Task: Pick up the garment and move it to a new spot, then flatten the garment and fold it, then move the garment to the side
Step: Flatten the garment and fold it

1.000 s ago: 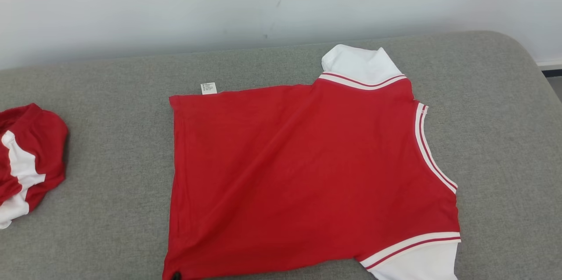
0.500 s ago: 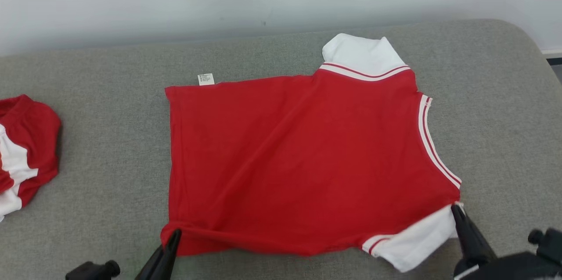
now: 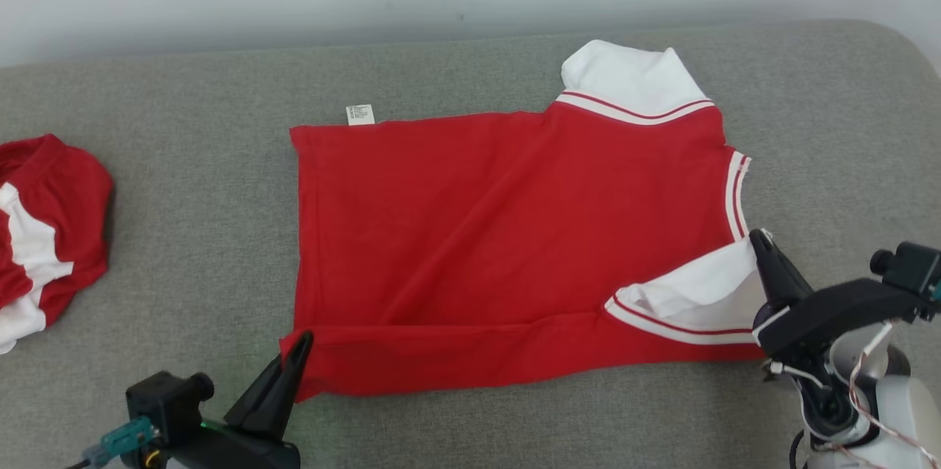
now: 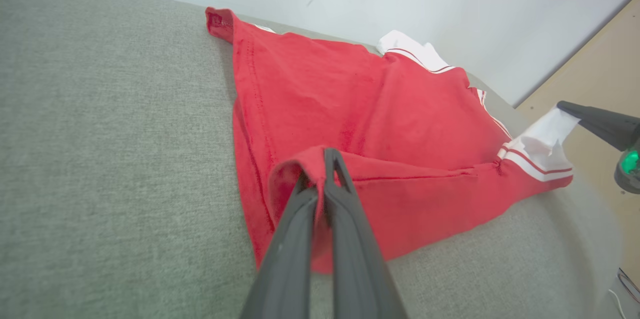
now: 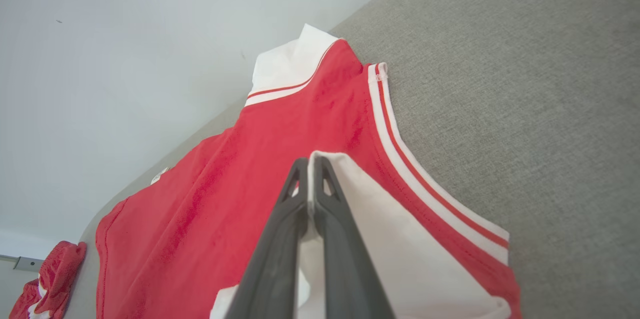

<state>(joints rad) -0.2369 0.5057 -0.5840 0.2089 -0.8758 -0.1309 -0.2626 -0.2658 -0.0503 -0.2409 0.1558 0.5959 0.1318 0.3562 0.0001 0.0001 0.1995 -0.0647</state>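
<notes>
The left gripper (image 3: 300,342) is showing two long, matte dark-grey fingers (image 4: 350,239) tapering to narrow tips, each with a small triangular cut-out (image 5: 325,184) near the end. They are rising out of a black housing (image 3: 220,447) that is carrying a stubby black cylindrical module (image 3: 169,397), a teal plug (image 3: 121,438) and a thin green glow (image 3: 209,425). The right gripper (image 3: 757,240) is wearing the same dark fingers on a black angular bracket (image 3: 831,311), topped by a round black knob (image 3: 900,263). Thin white and reddish wires (image 3: 853,381) are looping over a pale rounded wrist shell (image 3: 893,399), and a green lamp (image 4: 629,161) is glowing on its side.
</notes>
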